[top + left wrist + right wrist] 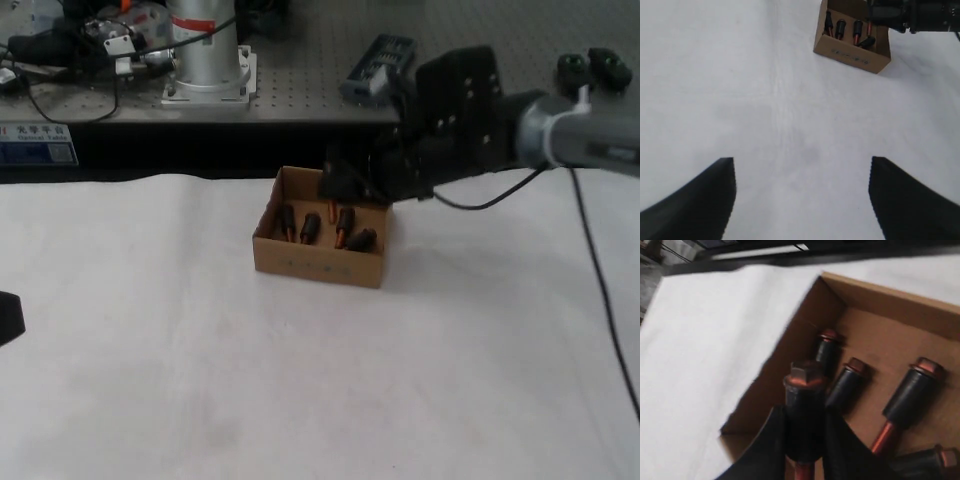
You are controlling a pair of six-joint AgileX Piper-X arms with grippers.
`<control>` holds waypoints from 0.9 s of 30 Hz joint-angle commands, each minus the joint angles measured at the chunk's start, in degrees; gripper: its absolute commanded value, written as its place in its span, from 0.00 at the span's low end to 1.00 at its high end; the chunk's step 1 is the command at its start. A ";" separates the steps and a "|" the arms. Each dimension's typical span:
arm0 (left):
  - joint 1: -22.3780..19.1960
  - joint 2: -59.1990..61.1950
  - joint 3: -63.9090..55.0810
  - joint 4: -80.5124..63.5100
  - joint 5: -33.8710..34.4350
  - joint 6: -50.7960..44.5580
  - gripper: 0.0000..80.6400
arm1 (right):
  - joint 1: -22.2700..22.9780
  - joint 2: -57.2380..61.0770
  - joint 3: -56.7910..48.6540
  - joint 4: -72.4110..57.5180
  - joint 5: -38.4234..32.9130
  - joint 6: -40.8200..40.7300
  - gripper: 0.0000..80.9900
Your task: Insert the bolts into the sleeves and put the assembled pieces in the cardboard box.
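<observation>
Right hand (802, 442) pinches an assembled piece (804, 390) — bolt head up — just above the cardboard box (890, 300). Best to lower it onto bare box floor beside the four pieces (912, 390) lying beneath, clear of the nearest wall, then let go. Left hand (800, 197), spread, hangs well away over the white worktop (740, 75).
</observation>
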 commanded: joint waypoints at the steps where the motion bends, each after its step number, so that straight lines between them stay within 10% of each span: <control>1: 0.12 -0.36 -0.44 0.19 -1.10 1.87 0.67 | -0.14 1.06 -3.12 1.84 -0.20 -0.14 0.03; 5: 0.12 -0.36 -0.44 0.19 -1.10 3.18 0.67 | -0.14 2.22 -4.81 2.64 -0.20 -0.58 0.04; 11: 0.12 -0.36 -0.44 0.19 -1.10 3.18 0.67 | -0.14 2.22 -5.18 2.34 1.03 -0.13 0.49; 27: 0.12 -0.36 -0.44 0.19 -1.10 3.57 0.67 | -0.14 -9.00 -5.24 20.24 -0.82 -9.64 0.46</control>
